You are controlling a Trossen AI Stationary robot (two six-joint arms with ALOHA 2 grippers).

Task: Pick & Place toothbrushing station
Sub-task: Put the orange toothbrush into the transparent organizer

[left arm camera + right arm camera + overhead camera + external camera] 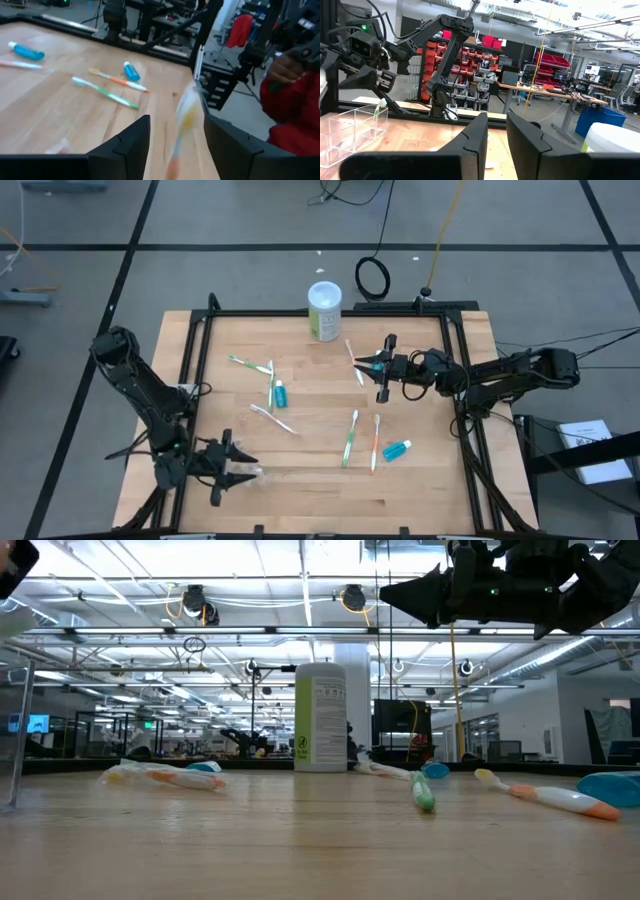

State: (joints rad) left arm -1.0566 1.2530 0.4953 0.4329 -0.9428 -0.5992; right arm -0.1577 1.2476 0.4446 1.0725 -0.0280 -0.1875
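My left gripper (226,470) is open at the table's near left, right by the small clear cup (248,473). The cup also shows in the right wrist view (350,131). A blurred white-and-orange toothbrush (186,117) stands between the left fingers. My right gripper (366,364) hangs high over the far right, its fingers a narrow gap apart and empty, next to a white toothbrush (354,362). Other toothbrushes (351,438) and three teal tubes (397,450) (281,393) lie flat on the wood. My left gripper has the blurred toothbrush's handle (189,107) between its open fingers, close to one finger (220,145). I cannot tell whether that finger touches it.
The white-and-green canister (324,310) stands upright at the table's far middle. A black frame (190,350) runs along the table's left, far and right sides. A person in red (295,100) is beyond the table's edge in the left wrist view.
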